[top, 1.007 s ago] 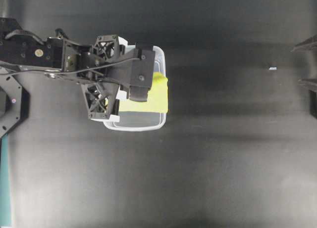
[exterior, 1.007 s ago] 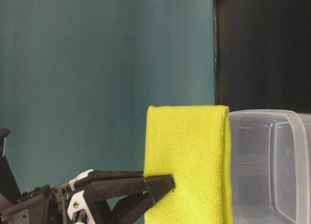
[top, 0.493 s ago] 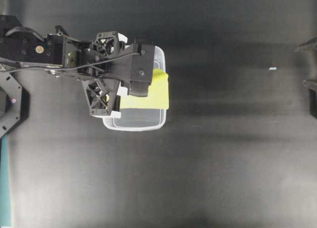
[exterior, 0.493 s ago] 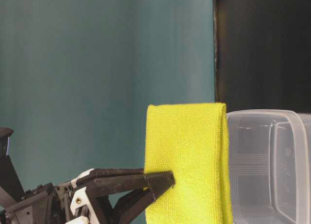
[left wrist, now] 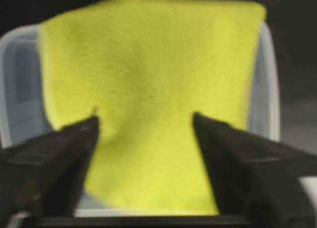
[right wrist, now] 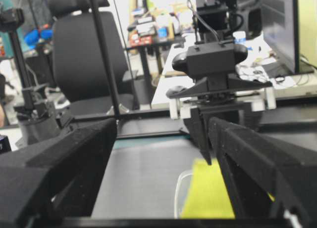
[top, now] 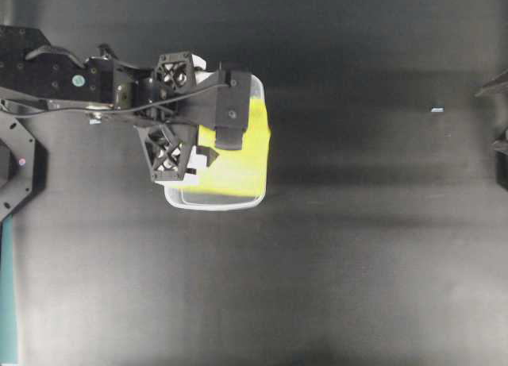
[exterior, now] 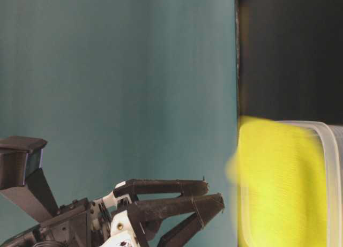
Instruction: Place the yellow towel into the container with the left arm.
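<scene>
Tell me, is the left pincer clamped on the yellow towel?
No, the left pincer stands open, its fingers apart with the yellow towel loose beyond them.

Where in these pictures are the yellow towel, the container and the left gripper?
yellow towel [left wrist: 148, 89]: left wrist view, middle of the cloth.
container [top: 214, 202]: overhead view, clear rim at its near edge.
left gripper [left wrist: 144, 121]: left wrist view, the open fingers at lower left and lower right.

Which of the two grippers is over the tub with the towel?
The left gripper, open above the container and yellow towel. The right gripper sits at the far edge, away from both.
</scene>
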Tool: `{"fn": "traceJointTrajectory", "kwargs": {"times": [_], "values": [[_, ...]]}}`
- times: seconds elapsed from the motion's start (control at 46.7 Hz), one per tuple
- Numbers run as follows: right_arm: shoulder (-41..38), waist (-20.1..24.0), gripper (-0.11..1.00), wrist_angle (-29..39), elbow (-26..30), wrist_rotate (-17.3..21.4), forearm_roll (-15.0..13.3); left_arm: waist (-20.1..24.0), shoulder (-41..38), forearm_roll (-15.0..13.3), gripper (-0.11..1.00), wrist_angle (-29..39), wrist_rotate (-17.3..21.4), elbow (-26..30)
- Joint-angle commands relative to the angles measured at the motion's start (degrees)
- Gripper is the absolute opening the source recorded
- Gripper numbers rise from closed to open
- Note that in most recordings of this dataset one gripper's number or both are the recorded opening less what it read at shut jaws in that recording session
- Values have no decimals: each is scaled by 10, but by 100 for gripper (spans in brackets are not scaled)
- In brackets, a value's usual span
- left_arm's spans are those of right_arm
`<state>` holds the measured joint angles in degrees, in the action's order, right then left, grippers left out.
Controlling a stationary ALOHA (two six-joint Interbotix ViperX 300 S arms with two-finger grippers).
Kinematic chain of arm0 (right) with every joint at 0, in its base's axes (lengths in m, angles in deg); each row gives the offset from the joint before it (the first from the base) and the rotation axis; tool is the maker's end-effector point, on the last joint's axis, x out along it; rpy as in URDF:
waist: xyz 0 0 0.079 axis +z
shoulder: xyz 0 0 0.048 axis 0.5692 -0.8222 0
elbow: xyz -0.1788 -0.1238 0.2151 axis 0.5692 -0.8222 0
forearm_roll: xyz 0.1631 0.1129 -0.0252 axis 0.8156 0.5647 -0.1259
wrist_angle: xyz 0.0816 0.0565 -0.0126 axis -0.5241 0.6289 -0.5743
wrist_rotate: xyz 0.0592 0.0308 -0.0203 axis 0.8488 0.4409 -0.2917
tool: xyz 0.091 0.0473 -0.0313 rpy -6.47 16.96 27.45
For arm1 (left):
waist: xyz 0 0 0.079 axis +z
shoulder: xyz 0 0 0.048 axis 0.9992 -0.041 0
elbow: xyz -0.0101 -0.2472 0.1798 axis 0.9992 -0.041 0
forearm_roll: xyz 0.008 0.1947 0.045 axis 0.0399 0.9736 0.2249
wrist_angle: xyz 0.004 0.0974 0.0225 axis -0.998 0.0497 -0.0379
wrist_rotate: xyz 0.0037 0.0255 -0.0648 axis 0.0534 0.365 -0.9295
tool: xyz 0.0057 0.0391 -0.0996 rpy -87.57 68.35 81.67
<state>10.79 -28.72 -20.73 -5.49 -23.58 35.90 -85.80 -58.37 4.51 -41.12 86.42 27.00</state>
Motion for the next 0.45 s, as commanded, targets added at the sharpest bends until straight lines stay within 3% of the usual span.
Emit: {"fn": "traceJointTrajectory", "kwargs": {"times": [0.0,0.064,0.429], "values": [[-4,2,73,-4,4,0,2,2,6,2,83,-4,-1,3],[-3,2,73,-4,4,0,2,2,6,2,90,-4,-1,4],[12,2,72,9,4,0,2,-4,127,2,88,-9,-24,-11]]}}
